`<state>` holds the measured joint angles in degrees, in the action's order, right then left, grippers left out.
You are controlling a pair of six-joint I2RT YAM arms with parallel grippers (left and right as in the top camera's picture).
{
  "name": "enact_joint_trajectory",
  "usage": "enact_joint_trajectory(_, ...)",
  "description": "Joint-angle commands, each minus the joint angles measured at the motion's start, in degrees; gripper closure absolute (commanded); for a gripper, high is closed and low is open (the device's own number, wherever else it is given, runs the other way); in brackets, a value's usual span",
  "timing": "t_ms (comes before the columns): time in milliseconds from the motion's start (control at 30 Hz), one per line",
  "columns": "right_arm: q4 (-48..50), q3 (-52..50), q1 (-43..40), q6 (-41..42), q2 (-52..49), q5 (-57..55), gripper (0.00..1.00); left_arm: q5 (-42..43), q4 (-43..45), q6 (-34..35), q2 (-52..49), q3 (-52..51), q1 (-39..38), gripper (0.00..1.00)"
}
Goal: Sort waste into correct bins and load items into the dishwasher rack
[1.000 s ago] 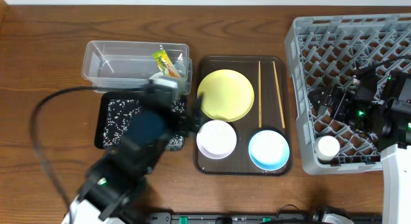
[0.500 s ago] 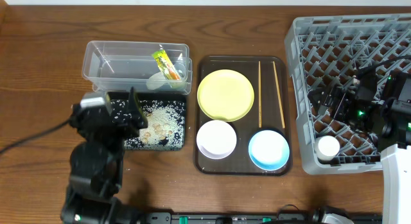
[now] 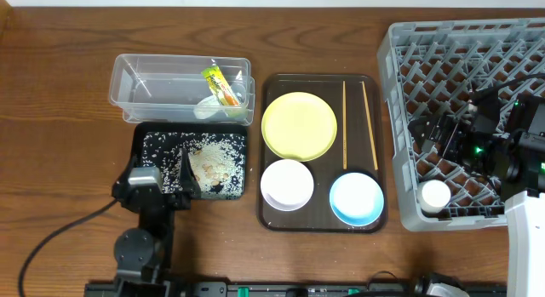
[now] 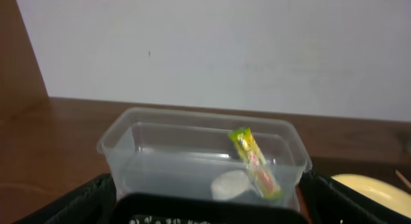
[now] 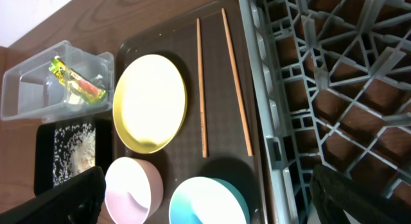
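Note:
The clear tub (image 3: 162, 84) holds the green-and-orange wrapper (image 3: 217, 82) and the white scrap (image 3: 208, 108). They also show in the left wrist view: tub (image 4: 160, 153), wrapper (image 4: 253, 161), scrap (image 4: 230, 184). The black tray (image 3: 152, 142) holds rice scraps (image 3: 209, 165). My left gripper (image 3: 162, 179) is open and empty at the black tray's near edge. The yellow plate (image 3: 299, 125), white bowl (image 3: 287, 184), blue bowl (image 3: 356, 198) and two chopsticks (image 3: 345, 122) lie on the brown tray. The small white cup (image 3: 434, 195) stands in the grey rack (image 3: 460, 50). My right gripper (image 3: 433, 131) is open and empty over the rack.
The brown serving tray (image 3: 320, 193) lies between the black tray and the rack. The right wrist view shows the plate (image 5: 149, 103), chopsticks (image 5: 201, 89), both bowls and the rack wall (image 5: 270, 121). A cable trails from the left arm at the front left.
My left arm has drawn back from over the trays toward the front edge, uncovering the black tray and its rice. The right arm has not moved.

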<state>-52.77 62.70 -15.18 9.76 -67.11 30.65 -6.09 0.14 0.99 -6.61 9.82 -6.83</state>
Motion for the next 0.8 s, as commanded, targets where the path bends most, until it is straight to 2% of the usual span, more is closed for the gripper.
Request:
enact_joint_trajectory(0, 0.07, 0.74, 0.57, -1.07, 0.09, 0.63, 0.01, 0.76, 0.39, -1.2, 3.82, -3.04, 0.28, 0.06)
enact_joint_trajectory(100, 0.07, 0.74, 0.57, -1.07, 0.09, 0.63, 0.01, 0.76, 0.74, -1.18, 6.54, -6.1, 0.28, 0.06)
enact_joint_trajectory(433, 0.07, 0.74, 0.57, -1.07, 0.09, 0.63, 0.01, 0.76, 2.29, -1.18, 6.51, -9.62, 0.28, 0.06)
enact_joint_trajectory(767, 0.07, 0.74, 0.57, -1.07, 0.09, 0.63, 0.01, 0.79, -3.8, -1.18, 6.25, -9.6, 0.28, 0.06)
